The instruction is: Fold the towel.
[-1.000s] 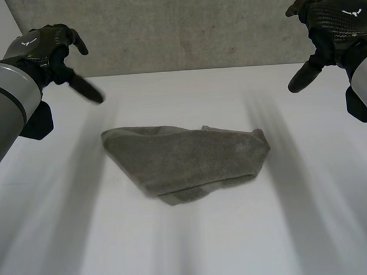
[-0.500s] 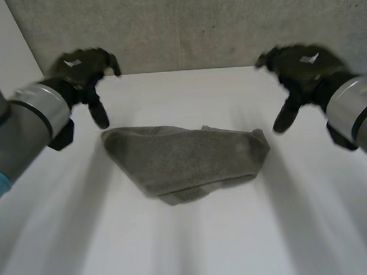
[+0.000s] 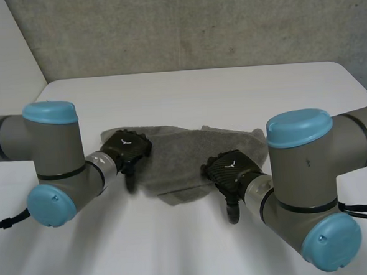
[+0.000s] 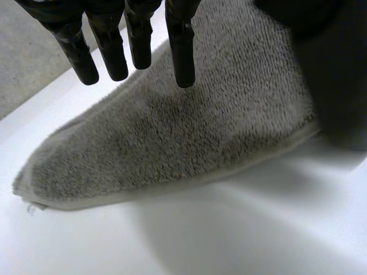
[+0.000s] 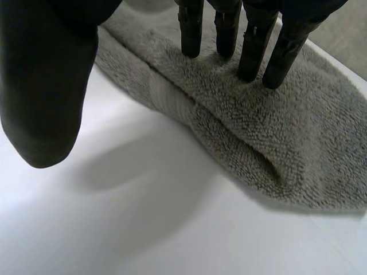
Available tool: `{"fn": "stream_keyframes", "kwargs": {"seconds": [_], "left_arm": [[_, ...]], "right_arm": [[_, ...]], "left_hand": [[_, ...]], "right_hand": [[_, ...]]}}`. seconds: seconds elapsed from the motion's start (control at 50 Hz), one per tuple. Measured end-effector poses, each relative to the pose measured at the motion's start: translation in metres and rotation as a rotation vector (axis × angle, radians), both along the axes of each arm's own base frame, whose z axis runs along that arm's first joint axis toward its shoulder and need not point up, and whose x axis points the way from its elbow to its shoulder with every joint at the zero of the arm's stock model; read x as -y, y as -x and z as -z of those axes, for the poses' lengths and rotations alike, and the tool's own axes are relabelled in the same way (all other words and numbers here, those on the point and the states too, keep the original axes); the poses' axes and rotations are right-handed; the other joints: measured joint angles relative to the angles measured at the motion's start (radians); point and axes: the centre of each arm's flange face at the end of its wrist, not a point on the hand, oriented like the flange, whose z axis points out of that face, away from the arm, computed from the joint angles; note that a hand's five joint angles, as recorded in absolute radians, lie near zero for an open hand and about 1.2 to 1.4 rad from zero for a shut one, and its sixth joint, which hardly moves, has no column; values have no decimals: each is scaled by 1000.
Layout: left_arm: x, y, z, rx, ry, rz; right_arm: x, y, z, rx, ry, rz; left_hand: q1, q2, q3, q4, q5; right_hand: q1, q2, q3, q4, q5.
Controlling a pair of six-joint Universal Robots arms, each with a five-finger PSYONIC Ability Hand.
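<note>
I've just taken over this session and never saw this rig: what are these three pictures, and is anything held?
You see a two-armed robot with black hands at a white table. The head view looks down from between the arms: the left hand is at the left end of the grey towel, the right hand at its near edge. The towel lies folded over. The other two pictures come from a camera on each wrist, looking along the palm. In both, the fingers are straight over the towel, thumb apart, so both hands are open and nothing is held.
</note>
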Motion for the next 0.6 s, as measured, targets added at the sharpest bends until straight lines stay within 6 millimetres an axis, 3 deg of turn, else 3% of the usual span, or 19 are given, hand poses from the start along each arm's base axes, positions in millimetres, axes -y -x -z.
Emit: {"fn": "stream_keyframes", "kwargs": {"seconds": [0.22,0.34,0.44,0.5,0.56,0.6], "left_arm": [[4,5,21,-17,18,-1],[3,8,23,-47,29,-4],[2,11,23,-100,13,-21],[2,12,23,-132,-3,-33],[1,13,22,-154,-15,-44],[1,13,21,-162,-18,-47]], "right_arm": [[5,1,10,5,27,28],[6,0,14,8,32,28],[11,-2,18,23,57,38],[17,-2,18,37,87,54],[21,-2,17,50,116,70],[23,-2,15,56,128,75]], "left_hand": [[10,12,10,10,20],[313,320,302,304,338],[572,585,569,577,603],[730,746,728,741,769],[799,815,798,811,839],[804,822,805,818,845]], "right_hand": [[130,112,128,107,148],[182,171,180,164,199],[442,427,425,413,437],[714,700,688,691,706],[994,996,985,980,1017],[1089,1078,1067,1060,1102]]}}
